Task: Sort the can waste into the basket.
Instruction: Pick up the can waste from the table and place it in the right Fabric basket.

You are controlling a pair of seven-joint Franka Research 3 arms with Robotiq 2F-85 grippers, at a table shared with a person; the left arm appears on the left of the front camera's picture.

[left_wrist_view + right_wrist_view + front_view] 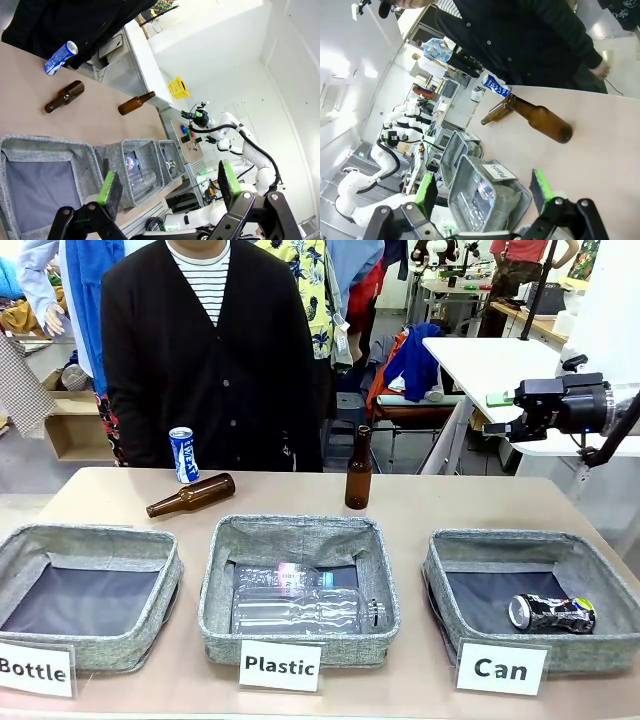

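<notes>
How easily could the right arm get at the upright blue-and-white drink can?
Probably yes, though across the table. The right end effector is open and raised; the blue-and-white metal drink can stands free at the far edge. Only the upright brown glass bottle is near the path.

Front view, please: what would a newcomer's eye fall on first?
Three carded grey baskets line the near edge; the right one, the Can basket, holds a dented black-and-silver can. A blue-and-white can stands at the far edge, left of centre, before the person, beside a lying brown bottle.
</notes>
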